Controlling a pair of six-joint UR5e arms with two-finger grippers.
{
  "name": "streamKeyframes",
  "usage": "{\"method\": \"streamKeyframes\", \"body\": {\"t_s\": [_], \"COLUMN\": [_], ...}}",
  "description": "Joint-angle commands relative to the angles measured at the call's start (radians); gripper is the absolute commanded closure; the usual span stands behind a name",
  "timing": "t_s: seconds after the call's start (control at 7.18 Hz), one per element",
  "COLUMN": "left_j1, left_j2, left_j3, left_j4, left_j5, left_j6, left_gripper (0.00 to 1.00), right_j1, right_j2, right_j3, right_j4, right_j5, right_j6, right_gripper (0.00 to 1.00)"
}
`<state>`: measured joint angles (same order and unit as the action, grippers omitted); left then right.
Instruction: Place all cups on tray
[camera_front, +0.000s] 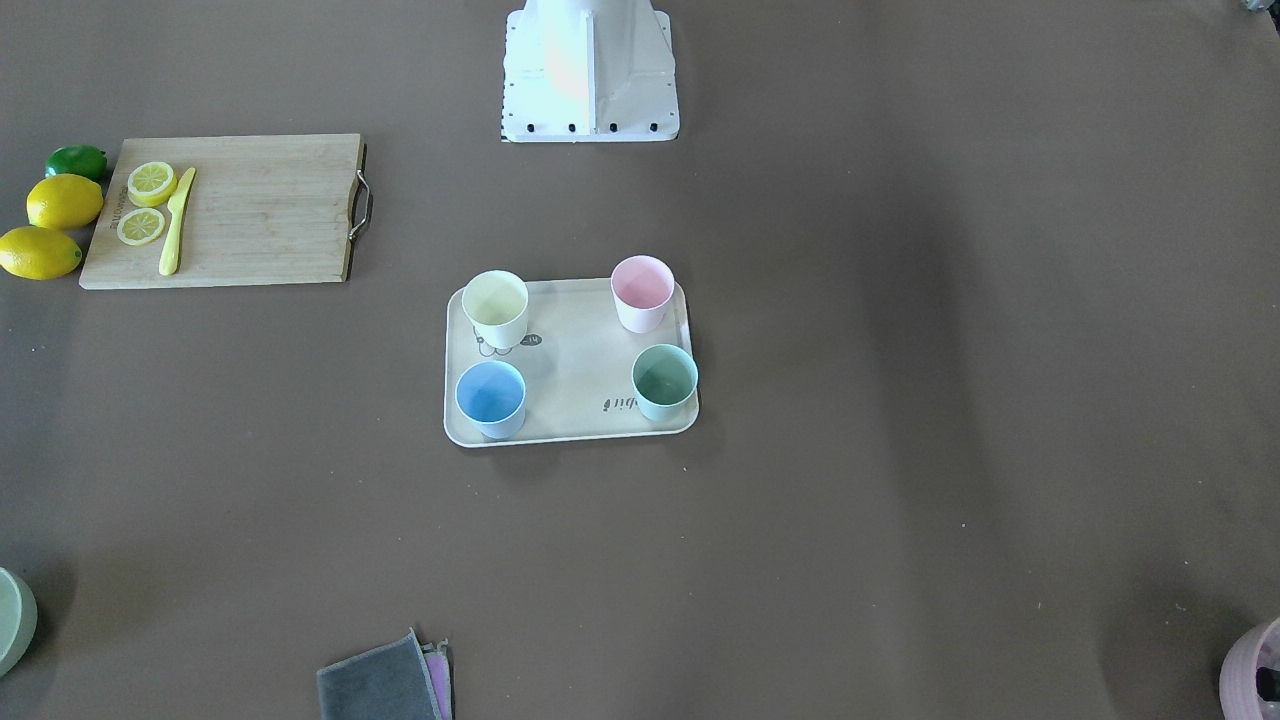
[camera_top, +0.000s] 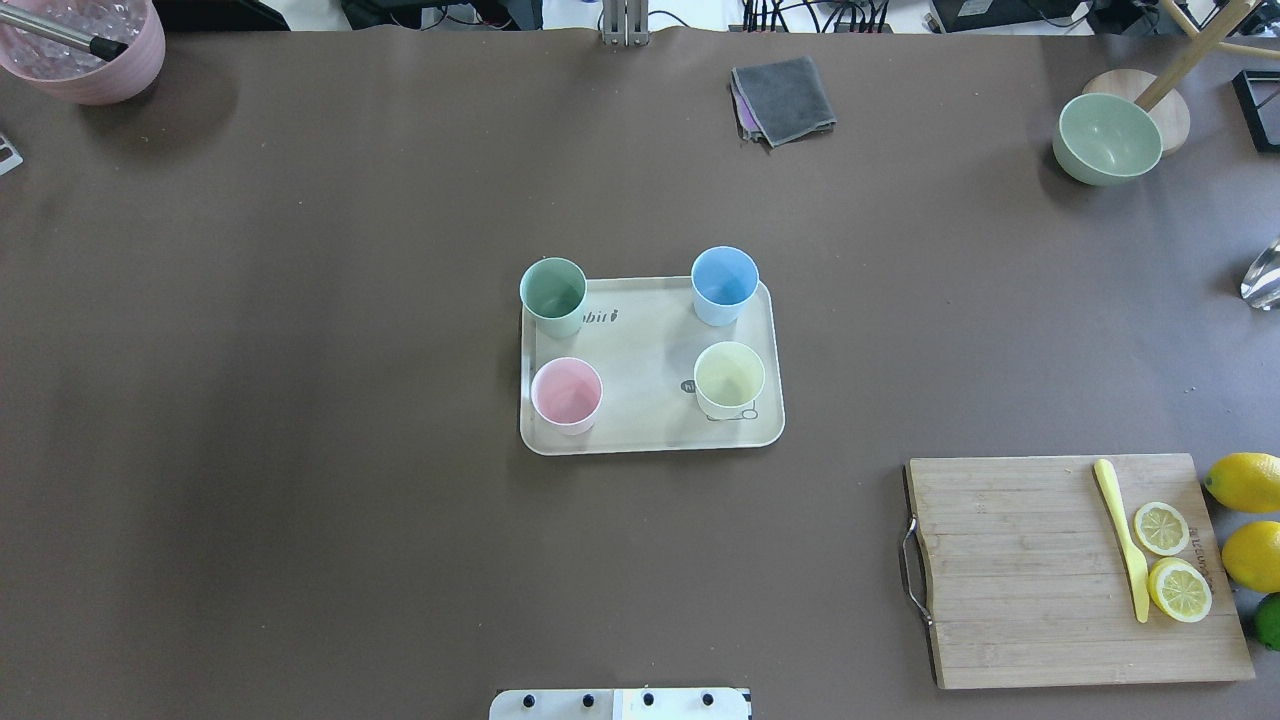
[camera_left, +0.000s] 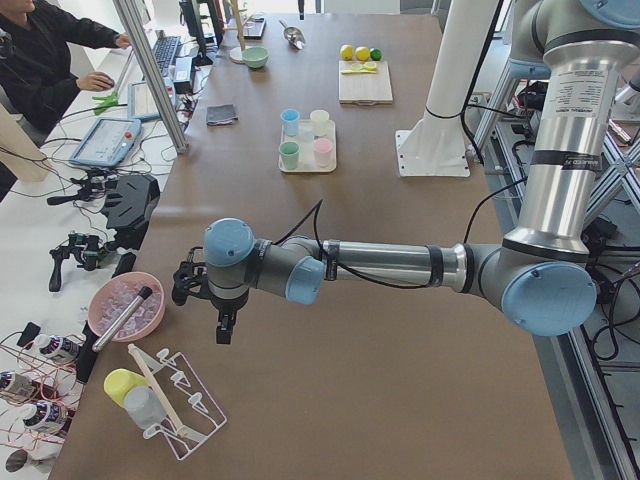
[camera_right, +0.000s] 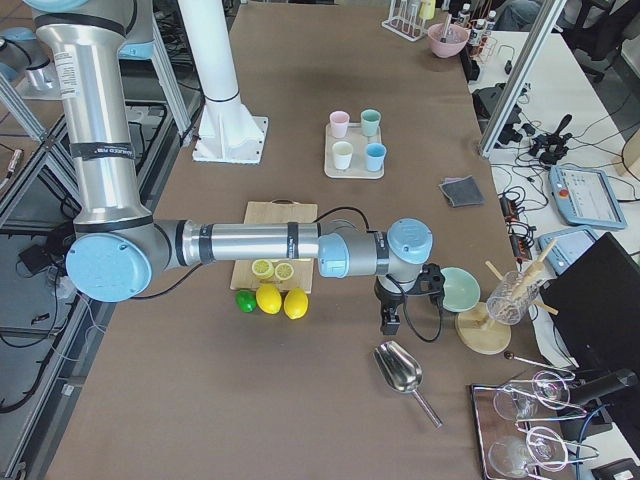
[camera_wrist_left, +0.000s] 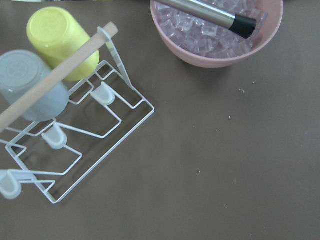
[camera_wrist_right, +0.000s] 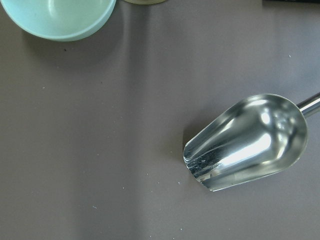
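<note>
The bench (camera_top: 300, 450) is covered in matte brown, in a lab where an operator (camera_left: 45, 50) sits at a side desk. I take 12 o'clock as straight ahead of my base.

I count one tray (camera_top: 640, 350) at 12 o'clock with four cups upright on it, one near each corner:
- the mint cup (camera_top: 553, 296) at 10
- the blue cup (camera_top: 724, 284) at 2
- the pink cup (camera_top: 567, 395) at 8
- the yellow cup (camera_top: 729, 379) at 4

I also count:
- one cutting board (camera_top: 1020, 580) carrying two lemon slices (camera_top: 1161, 528) and one knife (camera_top: 1122, 535)
- two whole lemons (camera_top: 1245, 481) and one lime (camera_top: 1270, 620)
- one sage bowl (camera_top: 1107, 138)
- one pink pot (camera_top: 85, 45)
- one scoop (camera_wrist_right: 247, 142)

My left pincer (camera_left: 222, 328) hangs beside the pink pot, with the tray well apart at roughly 3 o'clock from it. My right pincer (camera_right: 390, 318) hangs between the sage bowl and the scoop, with the tray well apart at roughly 9 o'clock. I cannot tell whether either pincer is spread or pressed together.
</note>
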<state>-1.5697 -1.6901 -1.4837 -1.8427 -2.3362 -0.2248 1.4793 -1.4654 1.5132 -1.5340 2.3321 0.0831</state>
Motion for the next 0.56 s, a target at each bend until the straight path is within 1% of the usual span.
{"method": "streamKeyframes", "body": {"t_s": [0.0,0.42], "left_j1": [0.002,0.003], "left_j2": [-0.006,-0.008], "left_j3": [0.000,0.005], "left_j4": [0.003,0.002], "left_j5": [0.000,0.000], "left_j6": [-0.007,-0.007], "left_gripper": [0.02,0.02], "right_j1": [-0.001,-0.001], "right_j2": [-0.001,-0.001], "right_j3": [-0.002,-0.002], "right_j4": [0.000,0.008], "right_j5": [-0.004,-0.008], "right_j6": [0.001,0.007], "right_gripper": [0.00,0.00]}}
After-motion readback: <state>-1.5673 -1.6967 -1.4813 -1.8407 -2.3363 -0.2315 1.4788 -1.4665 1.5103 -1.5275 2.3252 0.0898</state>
